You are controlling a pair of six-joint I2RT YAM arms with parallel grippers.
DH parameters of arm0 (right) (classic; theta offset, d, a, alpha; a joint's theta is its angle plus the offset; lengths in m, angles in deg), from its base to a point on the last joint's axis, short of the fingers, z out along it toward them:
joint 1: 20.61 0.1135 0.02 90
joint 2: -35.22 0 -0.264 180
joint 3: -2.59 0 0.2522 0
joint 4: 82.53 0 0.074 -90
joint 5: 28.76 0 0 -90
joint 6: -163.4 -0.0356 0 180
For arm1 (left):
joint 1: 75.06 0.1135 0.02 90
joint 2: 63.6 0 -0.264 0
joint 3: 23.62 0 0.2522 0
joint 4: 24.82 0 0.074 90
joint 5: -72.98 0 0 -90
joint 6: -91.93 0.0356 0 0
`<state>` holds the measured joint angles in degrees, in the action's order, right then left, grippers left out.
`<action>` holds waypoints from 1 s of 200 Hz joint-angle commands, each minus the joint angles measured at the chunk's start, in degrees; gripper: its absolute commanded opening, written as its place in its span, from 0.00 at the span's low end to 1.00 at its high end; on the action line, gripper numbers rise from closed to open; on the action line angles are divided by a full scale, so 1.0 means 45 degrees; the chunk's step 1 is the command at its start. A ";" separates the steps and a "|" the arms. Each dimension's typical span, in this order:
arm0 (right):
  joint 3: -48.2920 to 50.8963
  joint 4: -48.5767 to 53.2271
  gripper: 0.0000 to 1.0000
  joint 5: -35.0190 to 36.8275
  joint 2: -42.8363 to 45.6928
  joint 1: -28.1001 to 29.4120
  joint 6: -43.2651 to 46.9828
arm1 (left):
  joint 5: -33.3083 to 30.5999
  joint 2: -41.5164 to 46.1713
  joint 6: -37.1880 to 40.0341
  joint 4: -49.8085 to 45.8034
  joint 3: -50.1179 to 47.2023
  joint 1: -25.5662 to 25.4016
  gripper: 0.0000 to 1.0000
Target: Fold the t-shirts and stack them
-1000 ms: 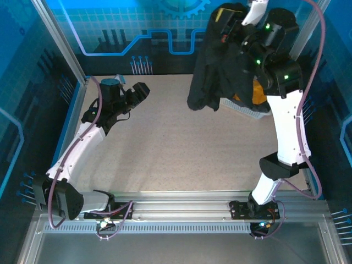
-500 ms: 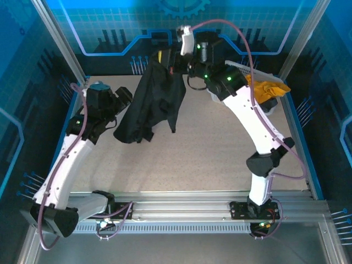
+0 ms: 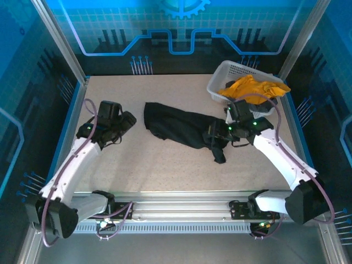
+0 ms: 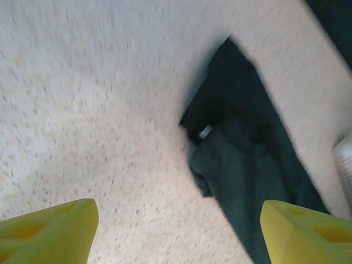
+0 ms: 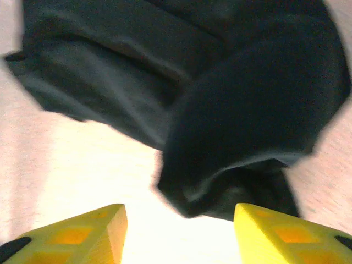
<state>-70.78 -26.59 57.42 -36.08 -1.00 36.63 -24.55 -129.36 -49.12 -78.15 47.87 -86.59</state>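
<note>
On the left, our left gripper [image 3: 125,119] hovers with jaws spread and empty. Mid-table lies one black t-shirt [image 3: 176,126], crumpled. Our right gripper [image 3: 213,136] stands parted over its right end, gripping nothing. Far right, one mustard t-shirt [image 3: 253,87] sits in the single basket [image 3: 220,77] (nothing folded or stacked yet).

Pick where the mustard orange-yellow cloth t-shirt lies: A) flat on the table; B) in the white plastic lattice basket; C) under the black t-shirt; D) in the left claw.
B: the mustard orange-yellow cloth t-shirt is heaped in the white plastic lattice basket.
</note>
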 commanded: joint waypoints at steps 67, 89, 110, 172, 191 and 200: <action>-0.3625 -0.0706 0.57 0.2014 -0.4618 0.0284 0.1256 | 0.3656 -0.3432 -0.2414 0.3538 -0.0762 -0.0444 0.69; -0.6173 -0.0834 0.52 0.2478 -0.7497 0.0531 0.0964 | 0.3597 -0.3610 -0.2359 0.3557 -0.0400 -0.0475 0.69; -0.8746 -0.0685 0.52 0.2954 -0.9971 0.0379 0.0527 | 0.3558 -0.3533 -0.2251 0.3579 -0.0319 -0.0465 0.69; -1.4731 0.1363 0.48 0.2991 -1.4402 -0.1767 -0.0704 | 0.3514 -0.2658 -0.1856 0.3095 -0.0767 -0.0445 0.70; -1.5359 0.1961 0.47 0.3205 -1.4709 -0.2349 -0.0815 | 0.3481 -0.2480 -0.1723 0.2869 -0.0923 -0.0409 0.70; -1.5304 0.2037 0.47 0.3229 -1.4721 -0.2596 -0.0876 | 0.3489 -0.2441 -0.1736 0.2854 -0.1018 -0.0373 0.70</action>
<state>-136.13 -20.37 68.64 -101.15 -8.69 33.89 -9.62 -142.13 -57.97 -62.70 44.92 -88.29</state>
